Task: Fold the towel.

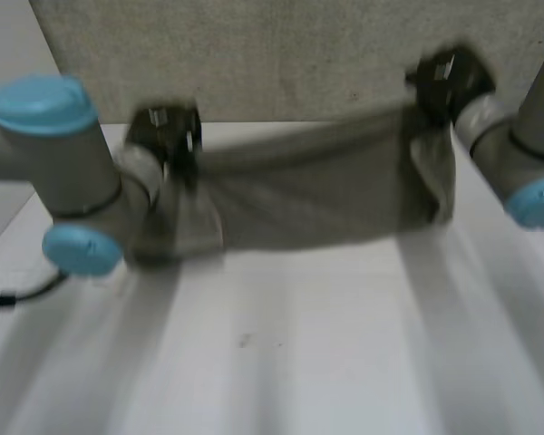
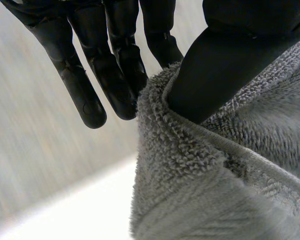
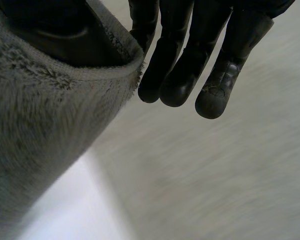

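Head view, item one: grey towel (image 1: 317, 195), held up off the white surface (image 1: 272, 362) and stretched crosswise between the two hands, over the far part of the surface. Its upper edge is pulled nearly straight from hand to hand; the body hangs below, with loose folds at both ends. Item two: left hand (image 1: 166, 136), at the towel's upper left corner, carried by the left arm (image 1: 63, 172). Item three: right hand (image 1: 449, 80), at the upper right corner, set farther back than the left. Item four: speckled grey-beige panel (image 1: 299, 54), standing behind the surface's far edge.

Left wrist view: the towel's hemmed edge is pinched between the thumb (image 2: 225, 65) and the fingers behind it; other fingers (image 2: 90, 95) are held straight beside the cloth. Right wrist view: the hem is likewise clamped under the thumb (image 3: 55, 35) against a finger, the remaining fingers (image 3: 215, 95) extended clear of the cloth.
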Controlling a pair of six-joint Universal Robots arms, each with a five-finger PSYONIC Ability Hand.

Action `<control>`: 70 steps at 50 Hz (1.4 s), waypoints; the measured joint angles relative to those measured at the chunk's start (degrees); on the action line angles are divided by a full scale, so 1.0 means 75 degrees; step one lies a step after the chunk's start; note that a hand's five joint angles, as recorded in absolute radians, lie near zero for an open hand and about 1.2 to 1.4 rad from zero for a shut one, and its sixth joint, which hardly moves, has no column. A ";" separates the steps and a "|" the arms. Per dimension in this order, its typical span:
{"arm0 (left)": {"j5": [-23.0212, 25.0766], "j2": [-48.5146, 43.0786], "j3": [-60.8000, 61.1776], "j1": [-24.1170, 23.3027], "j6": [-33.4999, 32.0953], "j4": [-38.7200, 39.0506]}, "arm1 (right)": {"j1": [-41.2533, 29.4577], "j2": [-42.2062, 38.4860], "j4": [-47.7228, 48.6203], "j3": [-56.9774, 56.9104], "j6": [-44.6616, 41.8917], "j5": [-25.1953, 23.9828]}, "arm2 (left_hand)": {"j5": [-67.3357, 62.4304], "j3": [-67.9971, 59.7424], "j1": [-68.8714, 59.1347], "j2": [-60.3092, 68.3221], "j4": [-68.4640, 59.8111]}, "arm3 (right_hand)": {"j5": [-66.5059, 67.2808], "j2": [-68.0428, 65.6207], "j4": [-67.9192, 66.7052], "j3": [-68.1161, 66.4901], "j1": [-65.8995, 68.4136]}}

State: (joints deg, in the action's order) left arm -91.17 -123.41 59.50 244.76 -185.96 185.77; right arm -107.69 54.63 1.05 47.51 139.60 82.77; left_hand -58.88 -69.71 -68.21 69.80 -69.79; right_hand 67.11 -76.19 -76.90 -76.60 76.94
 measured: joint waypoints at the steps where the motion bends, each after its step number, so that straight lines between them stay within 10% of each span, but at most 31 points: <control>1: -0.0002 0.0051 -0.0322 0.0018 -0.0008 0.0343 | 0.0008 0.0055 0.0471 -0.0258 0.0204 0.0026 | 0.0000 0.0000 0.0000 0.0000 0.0000 | 0.0000 0.0000 0.0000 0.0000 0.0000; 10: 0.0037 0.0732 -0.1033 0.0301 -0.0004 0.2010 | 0.0070 0.1156 0.2308 0.0102 0.1526 0.0070 | 0.0000 0.0000 0.0000 0.0000 -0.0001 | 0.0000 0.0000 0.0000 0.0000 0.0001; 29: 0.0798 0.0991 0.3881 0.0886 -0.0099 0.0315 | 0.0125 0.1738 0.1170 0.5607 0.0810 -0.1315 | 0.0120 0.0345 0.0076 -0.0356 0.0356 | 0.0050 0.0000 -0.0003 0.0000 0.0001; 36: 0.0813 0.0923 0.4823 0.0895 -0.0355 0.0080 | 0.0329 0.1614 0.1266 0.6848 0.0445 -0.1337 | 0.3120 0.3245 0.3038 -0.3269 0.3207 | 0.0051 -0.0001 -0.0004 0.0000 0.0001; 51: 0.0708 0.1274 0.5414 0.1012 -0.0641 0.0168 | 0.0684 0.1704 0.1365 0.7344 0.0543 -0.1313 | 0.6796 0.6865 0.6632 -0.6879 0.6861 | 0.0050 -0.0002 -0.0004 0.0000 0.0002; 70: 0.0423 0.2733 0.7034 0.1144 -0.0615 0.0715 | 0.0770 0.1901 0.1525 0.7556 0.0959 -0.1321 | 0.7357 0.7456 0.7201 -0.7475 0.7441 | 0.0050 -0.0002 -0.0004 0.0000 0.0002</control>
State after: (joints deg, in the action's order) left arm -88.00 -102.91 112.26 253.33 -190.57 191.14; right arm -101.92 68.89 12.49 104.18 146.79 72.86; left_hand -3.70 -13.79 -14.20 13.73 -13.98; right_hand 67.48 -76.21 -76.93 -76.60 76.95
